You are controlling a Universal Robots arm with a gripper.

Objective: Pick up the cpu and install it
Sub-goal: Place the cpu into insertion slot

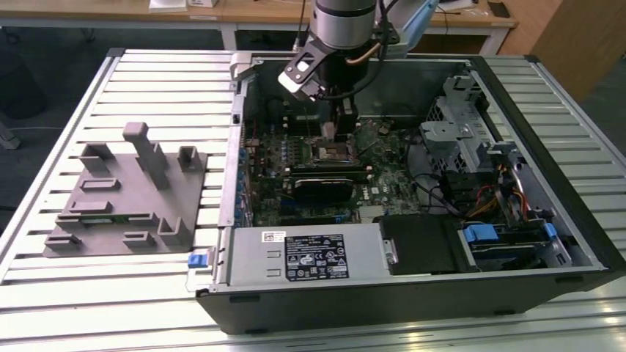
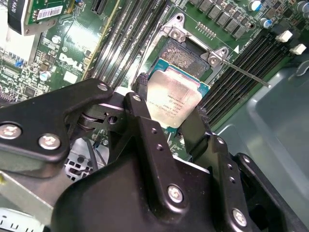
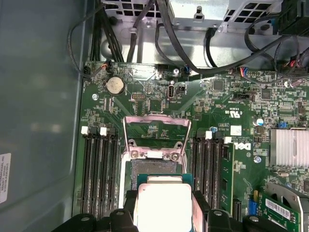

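My gripper (image 2: 169, 107) is shut on the cpu (image 2: 174, 99), a small square chip with a pale silvery top, its black fingers (image 2: 141, 92) pressing on two opposite edges. The chip hangs just above the open socket (image 2: 186, 54) on the green motherboard and partly overlaps it. In the first wrist view the cpu (image 3: 161, 203) sits between the fingers (image 3: 126, 209), with the socket (image 3: 154, 166) beyond it and the metal load plate (image 3: 157, 126) swung up. In the exterior view the gripper (image 1: 333, 130) reaches down into the computer case over the socket (image 1: 333, 152).
The open computer case (image 1: 509, 242) lies on a slatted table (image 1: 157, 81). A grey plastic block with upright posts (image 1: 127, 194) stands at the exterior view's left. Memory slots (image 3: 96, 164) flank the socket; a thin socket lever (image 2: 246, 72) sticks out sideways. Cables (image 3: 193, 53) and a drive cage (image 1: 459, 125) are nearby.
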